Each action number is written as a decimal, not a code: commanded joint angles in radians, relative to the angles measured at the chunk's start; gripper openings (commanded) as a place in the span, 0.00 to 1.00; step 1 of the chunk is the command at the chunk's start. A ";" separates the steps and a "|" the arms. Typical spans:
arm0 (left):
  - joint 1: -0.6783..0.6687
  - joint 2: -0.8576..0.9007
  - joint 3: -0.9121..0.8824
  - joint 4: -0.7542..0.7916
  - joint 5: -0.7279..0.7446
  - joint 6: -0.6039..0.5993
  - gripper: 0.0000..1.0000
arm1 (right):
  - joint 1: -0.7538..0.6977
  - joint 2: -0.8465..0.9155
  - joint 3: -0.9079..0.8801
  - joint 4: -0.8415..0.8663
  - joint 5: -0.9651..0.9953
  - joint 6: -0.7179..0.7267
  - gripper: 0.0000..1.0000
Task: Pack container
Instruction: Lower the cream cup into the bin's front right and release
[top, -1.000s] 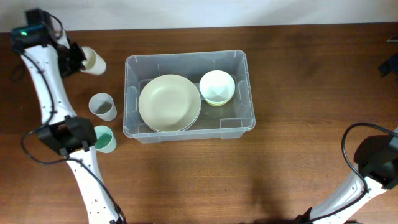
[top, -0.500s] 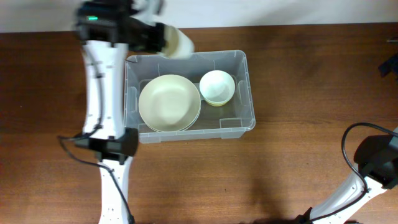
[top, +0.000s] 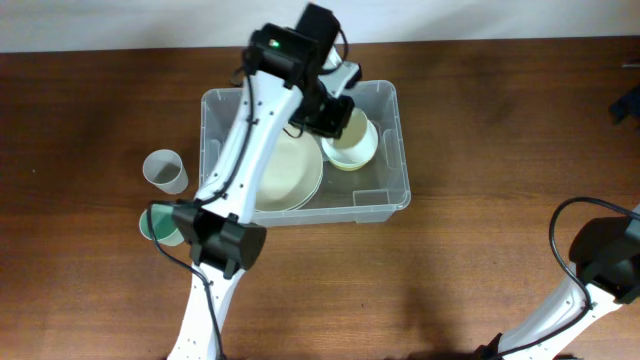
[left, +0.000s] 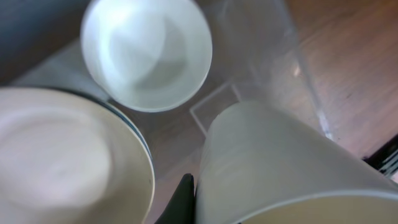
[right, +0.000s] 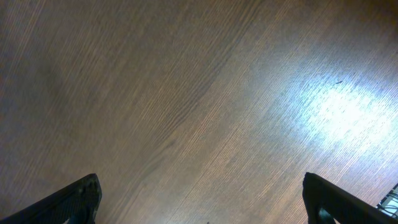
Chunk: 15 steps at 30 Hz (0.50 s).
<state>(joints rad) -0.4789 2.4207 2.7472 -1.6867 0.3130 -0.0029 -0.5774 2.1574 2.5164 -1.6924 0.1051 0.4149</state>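
The container (top: 388, 192) is a large clear bin at the table's middle. It holds a cream plate (top: 290, 175) on the left and a white bowl (top: 356, 150) on the right. My left gripper (top: 325, 108) is above the bin's back half, shut on a cream cup (left: 280, 168). In the left wrist view the cup fills the lower right, one black finger (left: 185, 200) pressed to its side, with the bowl (left: 146, 53), the plate (left: 62, 162) and the bin's base label (left: 214, 109) below. My right gripper (right: 211, 208) is open and empty over bare wood.
A clear grey cup (top: 165, 170) stands left of the bin. A green cup (top: 158, 222) lies below it, partly hidden by the left arm. The right arm (top: 605, 260) sits at the table's right front corner.
My left gripper has carried the cream cup from the far left of the table, rightward along the back, to a spot over the bin near the bowl. The right arm has not moved.
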 joint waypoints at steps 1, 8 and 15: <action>-0.027 0.006 -0.100 -0.002 -0.075 -0.005 0.01 | 0.001 -0.004 -0.005 -0.002 0.012 0.005 0.99; -0.029 0.006 -0.264 0.003 -0.074 -0.004 0.01 | 0.001 -0.004 -0.005 -0.002 0.012 0.005 0.99; -0.029 0.006 -0.348 0.121 -0.075 -0.004 0.01 | 0.001 -0.004 -0.005 -0.002 0.012 0.005 0.99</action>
<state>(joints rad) -0.5110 2.4237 2.4310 -1.6089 0.2455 -0.0040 -0.5774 2.1574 2.5164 -1.6924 0.1051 0.4152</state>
